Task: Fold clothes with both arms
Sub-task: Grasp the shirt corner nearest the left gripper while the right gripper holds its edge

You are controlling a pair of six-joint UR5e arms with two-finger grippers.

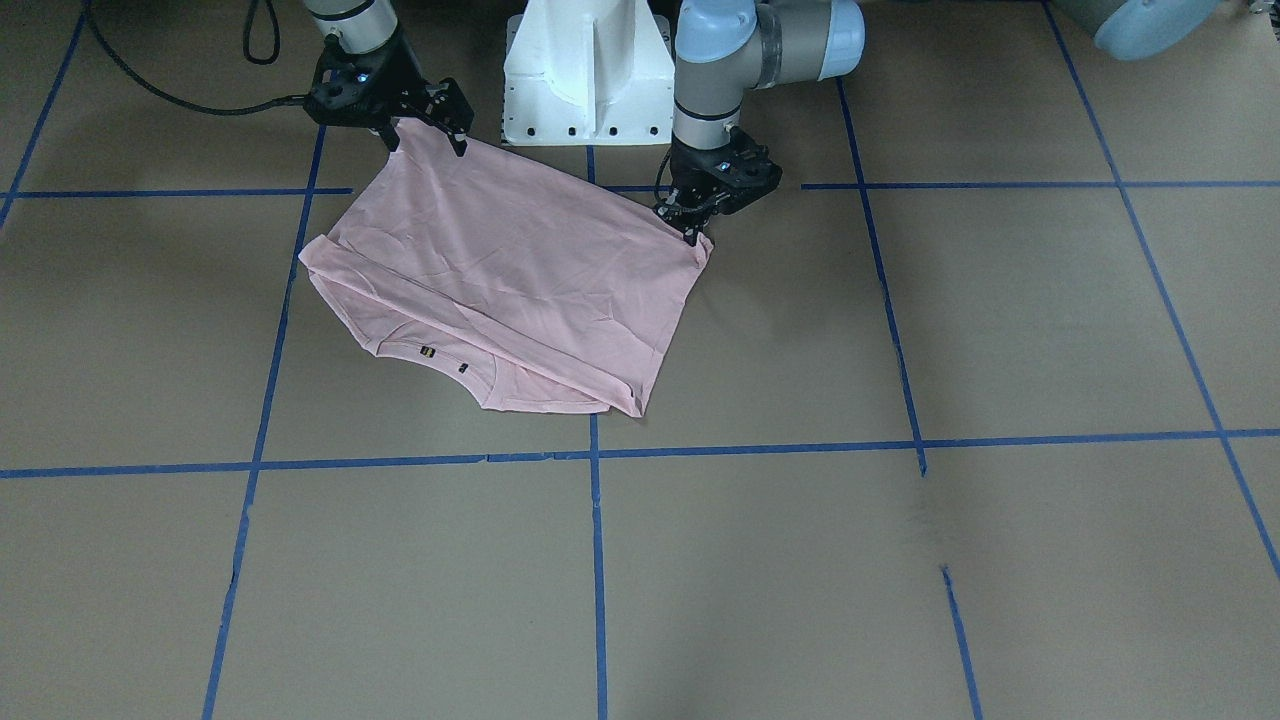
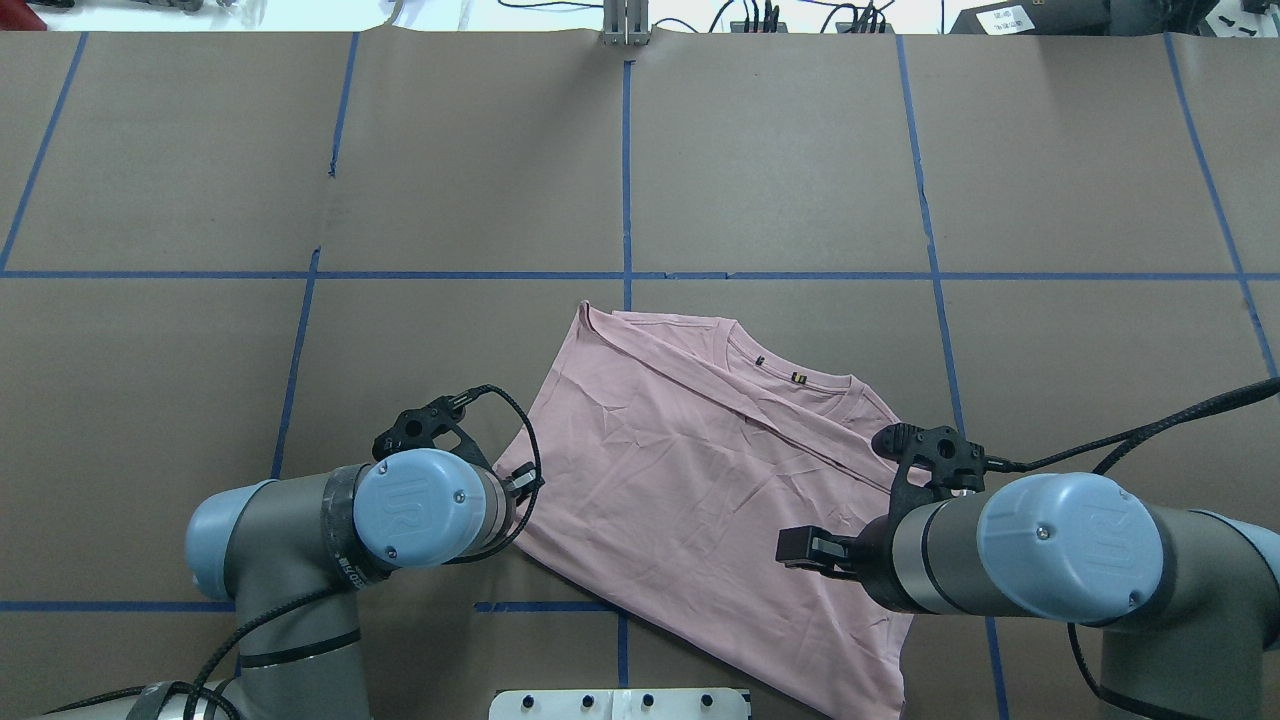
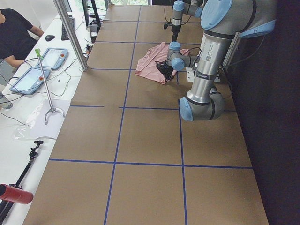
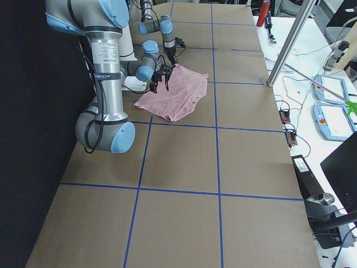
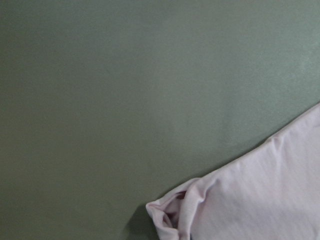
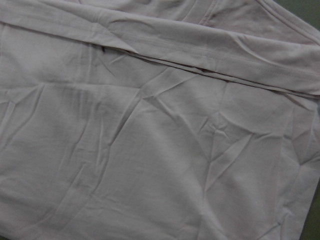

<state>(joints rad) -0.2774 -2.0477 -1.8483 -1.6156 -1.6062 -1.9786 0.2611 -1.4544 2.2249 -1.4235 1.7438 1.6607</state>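
Though left end effector (image 1: 690, 232) pinches shirt (image 1: 500, 280) corner, right end effector (image 1: 428, 140) looks spread above other corner, holding nothing. Shirt lies on table (image 1: 900, 550), close to robot. Risk: one-sided lift drags cloth, skews fold; thin pinch may slip.

Pale pink T-shirt (image 1: 500, 270), folded over, askew on desk (image 1: 900, 550), neckline away from robot, left arm (image 2: 420, 510), right arm (image 2: 1060, 545) at near corners.
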